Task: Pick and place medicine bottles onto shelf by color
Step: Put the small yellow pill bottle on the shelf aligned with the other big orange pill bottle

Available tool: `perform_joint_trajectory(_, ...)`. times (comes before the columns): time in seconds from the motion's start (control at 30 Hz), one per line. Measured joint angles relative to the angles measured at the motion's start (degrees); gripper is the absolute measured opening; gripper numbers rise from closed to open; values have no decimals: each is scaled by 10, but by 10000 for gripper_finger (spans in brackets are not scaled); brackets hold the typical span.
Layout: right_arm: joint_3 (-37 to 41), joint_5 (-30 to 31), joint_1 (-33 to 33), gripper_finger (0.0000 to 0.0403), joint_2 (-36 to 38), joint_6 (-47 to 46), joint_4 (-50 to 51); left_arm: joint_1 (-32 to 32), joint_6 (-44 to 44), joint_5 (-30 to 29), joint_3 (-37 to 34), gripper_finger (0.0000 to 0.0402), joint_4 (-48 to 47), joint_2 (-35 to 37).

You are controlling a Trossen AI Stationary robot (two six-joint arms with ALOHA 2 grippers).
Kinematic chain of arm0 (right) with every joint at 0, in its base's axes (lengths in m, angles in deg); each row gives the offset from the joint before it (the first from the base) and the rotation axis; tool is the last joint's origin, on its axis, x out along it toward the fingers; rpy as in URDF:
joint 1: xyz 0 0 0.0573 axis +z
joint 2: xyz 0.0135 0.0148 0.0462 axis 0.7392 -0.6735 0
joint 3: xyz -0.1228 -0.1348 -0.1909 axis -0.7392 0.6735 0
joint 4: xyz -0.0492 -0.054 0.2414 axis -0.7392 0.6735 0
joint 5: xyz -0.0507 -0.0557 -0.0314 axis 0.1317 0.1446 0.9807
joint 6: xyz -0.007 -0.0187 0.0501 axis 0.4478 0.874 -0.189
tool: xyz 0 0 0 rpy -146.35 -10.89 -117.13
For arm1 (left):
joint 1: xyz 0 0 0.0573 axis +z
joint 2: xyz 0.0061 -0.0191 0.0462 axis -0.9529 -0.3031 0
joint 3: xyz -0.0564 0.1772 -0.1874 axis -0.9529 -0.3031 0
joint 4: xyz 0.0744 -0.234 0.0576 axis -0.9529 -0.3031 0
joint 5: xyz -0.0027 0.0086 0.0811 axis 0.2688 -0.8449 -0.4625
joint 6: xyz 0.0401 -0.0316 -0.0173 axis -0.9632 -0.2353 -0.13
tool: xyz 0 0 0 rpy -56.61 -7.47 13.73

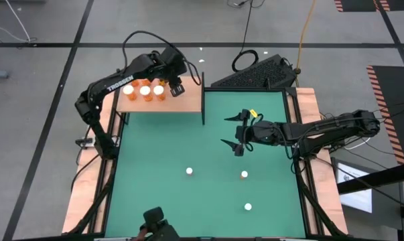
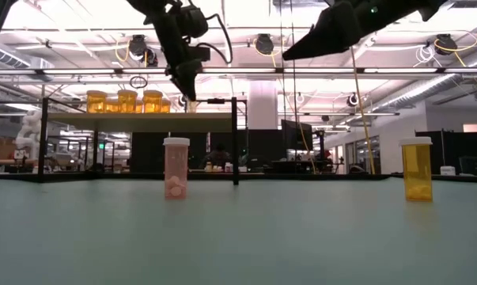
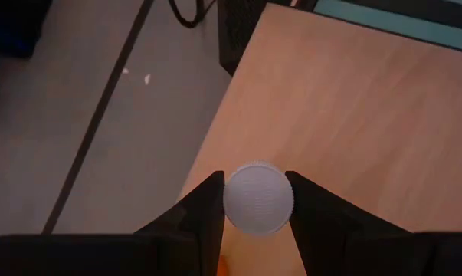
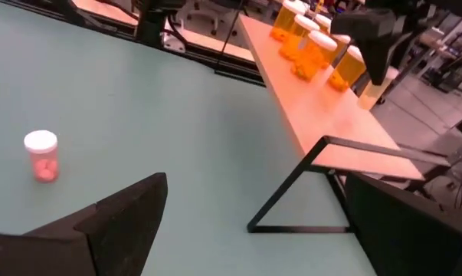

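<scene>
Left gripper (image 3: 255, 205) clamps an orange white-capped medicine bottle (image 3: 258, 198) over the light wooden shelf (image 1: 181, 104) (near its far edge, beside the row). Lower straight, then release. Right gripper (image 1: 236, 132) gapes wide mid-mat.

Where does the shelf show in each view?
High: shelf upper left, at the mat's far corner.
Low: left of centre, raised on black posts.
Left wrist: the board filling the upper right.
Right wrist: upper right, running away.
Shared: the left gripper, shut on a white-capped bottle over the shelf's end.
</scene>
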Motion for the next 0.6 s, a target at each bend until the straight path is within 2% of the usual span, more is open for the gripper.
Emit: perform_joint_trajectory(0.6, 0, 0, 0, 392, 0, 30, -23, 2, 4, 14, -2, 134, -21, 0)
